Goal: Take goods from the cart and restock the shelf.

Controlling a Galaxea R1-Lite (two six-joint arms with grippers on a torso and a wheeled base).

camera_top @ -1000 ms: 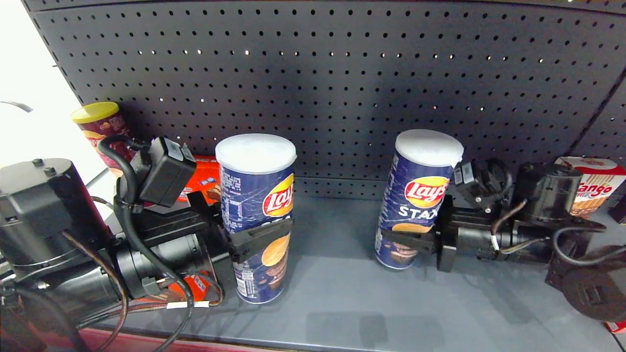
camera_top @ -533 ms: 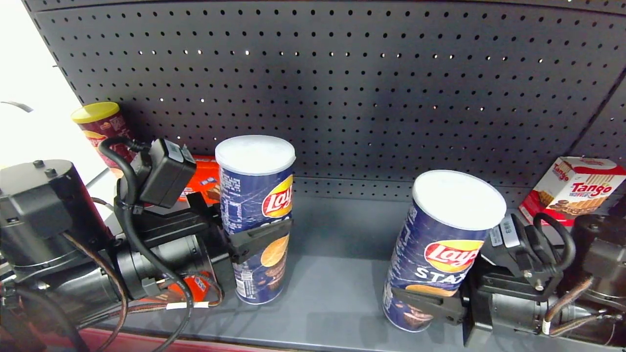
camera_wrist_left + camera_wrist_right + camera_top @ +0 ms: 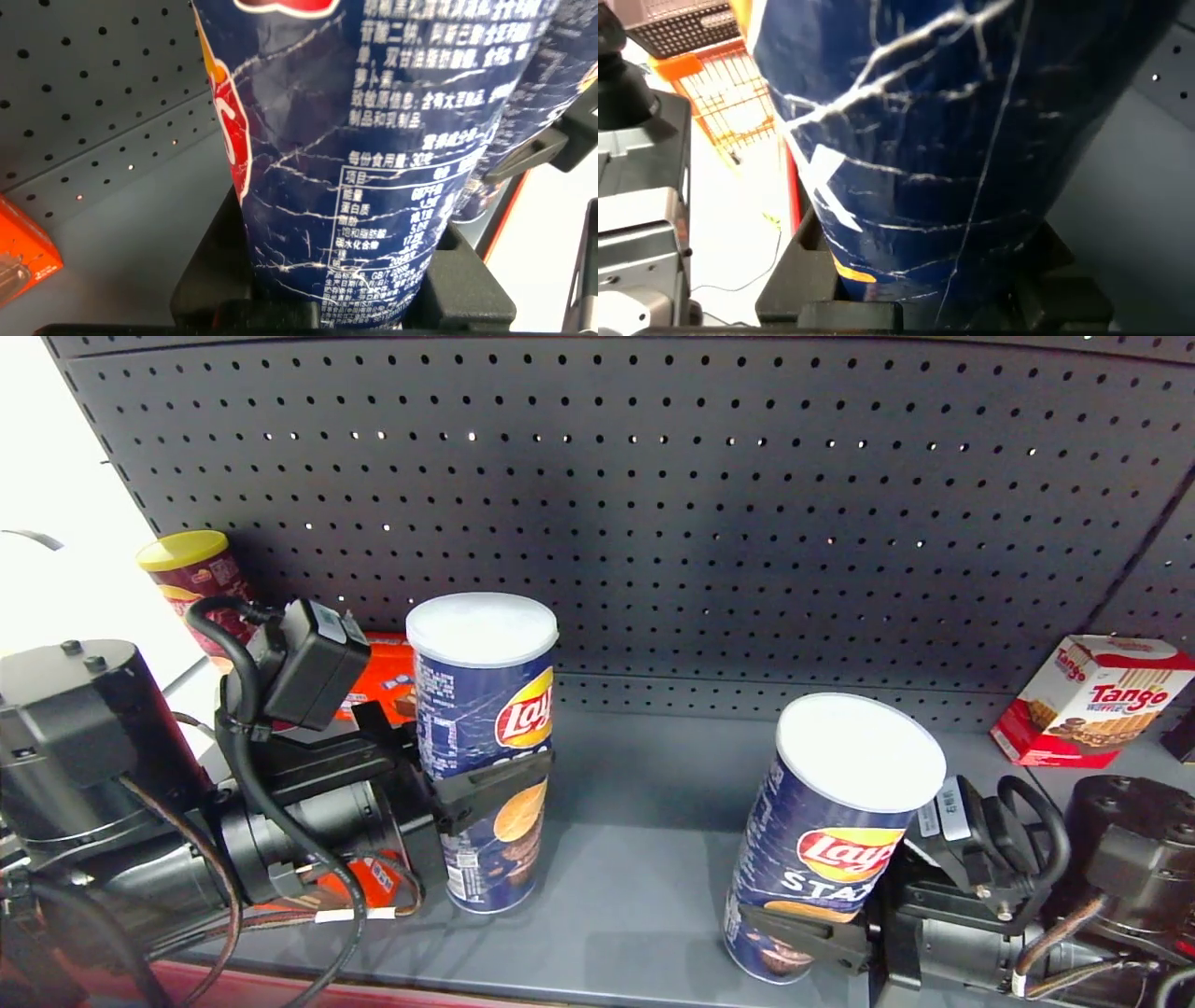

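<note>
Reviewing, I saw the right gripper (image 3: 798, 935), clamping the right can (image 3: 840, 821), withdraw to the shelf (image 3: 635, 868) front, unplaced; the left gripper (image 3: 471, 779) held the left can (image 3: 485, 700) still.

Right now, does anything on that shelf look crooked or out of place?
Yes. The blue chip can clamped in the right arm's jaws leans, its lid tipped toward the right, near the shelf's front edge, while the other blue can stands upright. The wafer box at the far right also sits askew.
</note>
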